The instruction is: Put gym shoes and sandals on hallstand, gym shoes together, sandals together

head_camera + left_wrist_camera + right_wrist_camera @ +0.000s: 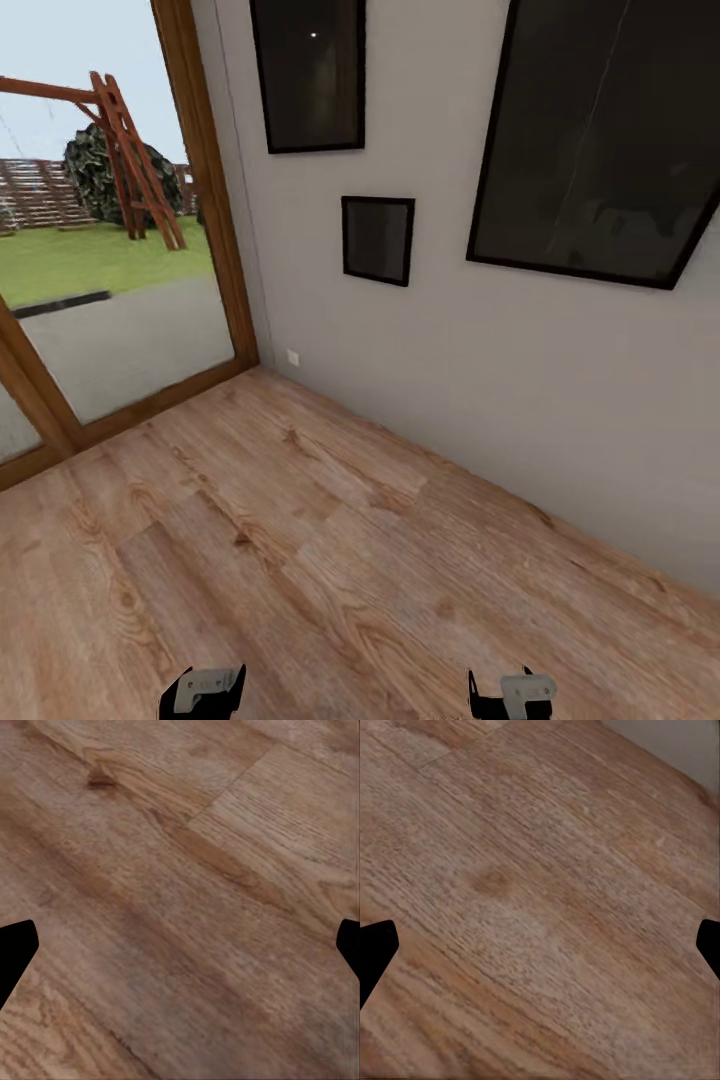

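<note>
1. Head view: corridor floor (330,540) of light-brown wood planks runs to a grey wall (520,380) on the right and far side, hung with three dark framed pictures (378,240). Glazed door (120,330) with a wooden frame on the far left looks out on a lawn and a wooden swing frame (130,160).
2. Left gripper (180,945) and right gripper (540,945) hang low at the near edge, over bare planks. Wrist views put the black fingertips at opposite picture edges with floor between them: jaws spread wide, holding nothing.
3. Task items: no shoe, sandal or rack can be placed from this corner; their location cannot be told.
4. Judged step: search and travel. Doing it well means turning the base away from the door corner, scanning along the corridor, keeping both arms tucked and jaws released until a shoe is found.
</note>
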You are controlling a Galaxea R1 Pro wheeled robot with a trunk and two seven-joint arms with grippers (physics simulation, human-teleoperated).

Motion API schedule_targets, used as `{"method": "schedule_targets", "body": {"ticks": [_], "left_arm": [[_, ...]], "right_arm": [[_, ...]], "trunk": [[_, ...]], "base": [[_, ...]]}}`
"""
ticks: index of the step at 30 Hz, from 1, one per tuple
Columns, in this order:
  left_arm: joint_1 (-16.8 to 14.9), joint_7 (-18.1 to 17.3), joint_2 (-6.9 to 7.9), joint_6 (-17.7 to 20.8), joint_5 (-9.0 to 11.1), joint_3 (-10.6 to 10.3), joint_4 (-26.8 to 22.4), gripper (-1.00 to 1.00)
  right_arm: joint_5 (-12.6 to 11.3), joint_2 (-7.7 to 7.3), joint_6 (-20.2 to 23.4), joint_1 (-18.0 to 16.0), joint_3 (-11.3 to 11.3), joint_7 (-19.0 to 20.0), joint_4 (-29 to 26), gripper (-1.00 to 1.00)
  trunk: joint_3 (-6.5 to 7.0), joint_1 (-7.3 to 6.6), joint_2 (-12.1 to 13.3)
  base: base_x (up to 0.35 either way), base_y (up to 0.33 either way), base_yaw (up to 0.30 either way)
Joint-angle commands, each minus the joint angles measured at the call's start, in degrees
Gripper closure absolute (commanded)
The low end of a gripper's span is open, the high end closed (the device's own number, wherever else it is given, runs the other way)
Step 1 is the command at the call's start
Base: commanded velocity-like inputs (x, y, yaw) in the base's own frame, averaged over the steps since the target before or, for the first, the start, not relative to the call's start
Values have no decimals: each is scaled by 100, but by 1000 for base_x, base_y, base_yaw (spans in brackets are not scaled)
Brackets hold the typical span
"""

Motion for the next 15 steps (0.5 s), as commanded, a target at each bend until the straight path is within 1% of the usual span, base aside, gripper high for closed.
{"method": "schedule_targets", "body": {"ticks": [1, 12, 14, 15], "left_arm": [[-2, -43, -2, -13, -1, 37, 1, -100], [-2, -92, 0, -10, 17, 43, 10, -100], [-2, -95, 0, -9, 22, 44, 10, -100], [-2, -95, -1, -9, 27, 44, 10, -100]], "right_arm": [[59, 0, 1, -5, 15, -59, 7, -100], [36, 16, 1, -5, 11, -59, 7, -100], [-9, 17, 1, -5, -7, -59, 7, -100], [-161, 17, 1, -5, -63, -59, 7, -100]], "trunk": [[-2, -1, -2], [24, -1, -2], [29, -1, -2], [32, -1, -2]], "base": [[0, 0, -291], [0, 0, -291], [0, 0, -291], [0, 0, -291]]}}
